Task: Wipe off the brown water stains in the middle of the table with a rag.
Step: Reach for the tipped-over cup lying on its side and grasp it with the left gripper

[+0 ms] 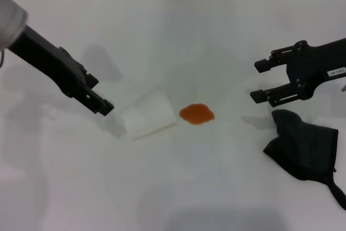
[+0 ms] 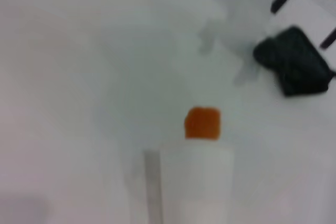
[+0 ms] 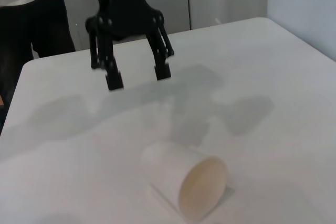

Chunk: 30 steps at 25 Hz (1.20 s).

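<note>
The brown water stain is a small orange-brown blot in the middle of the white table. It also shows in the left wrist view. The black rag lies crumpled at the right, apart from the stain; it also shows in the left wrist view. My right gripper is open and empty, hovering just behind the rag, to the right of the stain. My left gripper is open and empty, just left of a fallen paper cup; it also shows in the right wrist view.
A white paper cup lies on its side just left of the stain, its mouth showing in the right wrist view. A person in a light top and dark trousers stands beyond the table's left edge.
</note>
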{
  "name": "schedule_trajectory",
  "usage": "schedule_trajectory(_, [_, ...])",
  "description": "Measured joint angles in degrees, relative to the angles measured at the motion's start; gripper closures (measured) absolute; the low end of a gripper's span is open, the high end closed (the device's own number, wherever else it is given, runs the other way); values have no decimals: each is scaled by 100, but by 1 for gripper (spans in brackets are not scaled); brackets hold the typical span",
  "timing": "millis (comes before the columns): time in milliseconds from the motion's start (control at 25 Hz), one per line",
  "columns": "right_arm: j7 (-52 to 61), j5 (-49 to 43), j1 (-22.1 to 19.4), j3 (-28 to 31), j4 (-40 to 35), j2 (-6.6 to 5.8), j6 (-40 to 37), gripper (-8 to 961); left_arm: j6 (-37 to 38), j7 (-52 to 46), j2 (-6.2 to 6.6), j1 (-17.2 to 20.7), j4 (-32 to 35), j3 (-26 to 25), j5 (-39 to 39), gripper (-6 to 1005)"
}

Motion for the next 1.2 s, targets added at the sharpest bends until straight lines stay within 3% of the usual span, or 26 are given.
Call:
schedule_trajectory(320, [-4, 30, -10, -29, 0, 37, -15, 212, -583, 117, -472, -219, -8, 468, 818, 117])
schedule_trajectory(480, [-5, 63, -19, -28, 0, 38, -21, 213, -894, 116, -593, -186, -76, 881, 817, 117])
schedule_trajectory(1040, [-3, 159, -1, -152, -1, 48, -14, 213, -1664, 57, -650, -179, -450, 1341, 560, 118])
schedule_trajectory(1200, [-4, 181, 4, -185, -6, 47, 13, 213, -1956, 55, -648, -298, -850, 1630, 470, 118])
